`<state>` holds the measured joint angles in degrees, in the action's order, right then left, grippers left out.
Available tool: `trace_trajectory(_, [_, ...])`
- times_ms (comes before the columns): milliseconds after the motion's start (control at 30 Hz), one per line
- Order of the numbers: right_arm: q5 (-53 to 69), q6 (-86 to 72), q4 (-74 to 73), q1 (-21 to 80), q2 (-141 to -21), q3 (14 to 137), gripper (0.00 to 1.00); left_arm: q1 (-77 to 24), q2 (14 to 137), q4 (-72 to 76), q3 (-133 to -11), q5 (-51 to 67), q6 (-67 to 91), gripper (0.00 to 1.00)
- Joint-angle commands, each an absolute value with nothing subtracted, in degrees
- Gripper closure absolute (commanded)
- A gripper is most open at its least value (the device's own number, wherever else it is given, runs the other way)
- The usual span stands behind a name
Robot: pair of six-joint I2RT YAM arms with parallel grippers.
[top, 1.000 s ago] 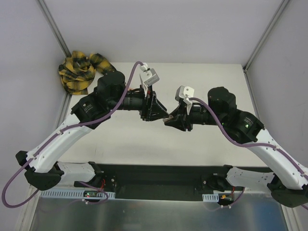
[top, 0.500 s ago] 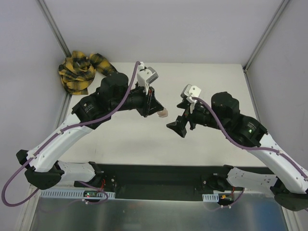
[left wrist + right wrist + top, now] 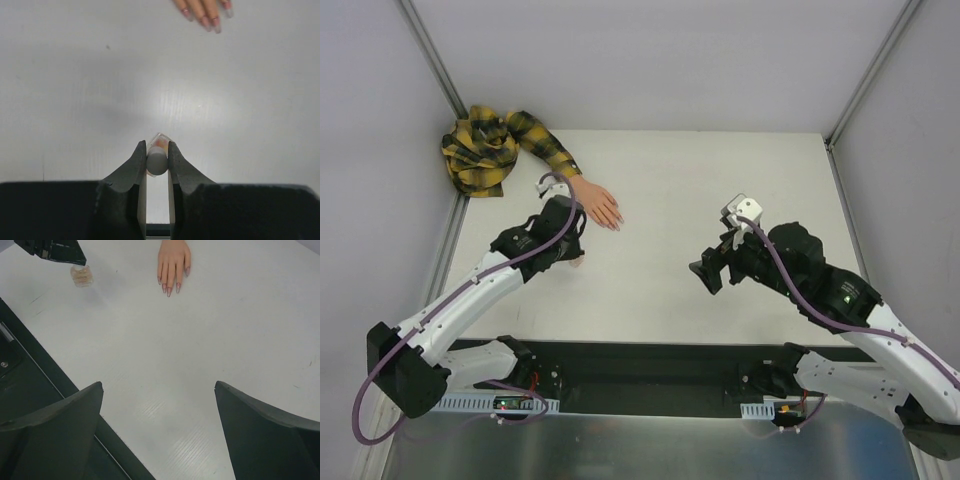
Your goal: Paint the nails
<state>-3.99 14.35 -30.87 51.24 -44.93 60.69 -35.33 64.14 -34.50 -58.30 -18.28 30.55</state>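
My left gripper pinches the small polish bottle at lower centre of its wrist view; my right gripper hangs spread wide. The nails lie at that view's top edge, well apart from the bottle.

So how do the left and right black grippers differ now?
The left black gripper has its jaws closed on a small clear nail-polish bottle with a grey cap; the right black gripper has its jaws wide apart and empty. The left one sits near the peach mannequin hand; the right one is farther away. Both face the white table.
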Motion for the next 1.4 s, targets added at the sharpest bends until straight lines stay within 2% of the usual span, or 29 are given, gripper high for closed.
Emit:
trace_trajectory(0, [-5.71,10.99,-30.5,51.33,-44.21,59.42,0.04,-34.1,60.38,-34.45,-53.02,-30.49,43.14,1.0])
trace_trajectory(267, [-5.19,10.55,-29.44,51.24,-45.61,58.45,0.04,-30.06,64.24,-31.04,-47.82,-31.03,50.88,1.0])
trace_trajectory(1367, [-5.63,10.55,-29.62,51.33,-45.26,56.51,0.04,-26.28,73.3,-28.13,-43.68,-30.06,55.11,1.0])
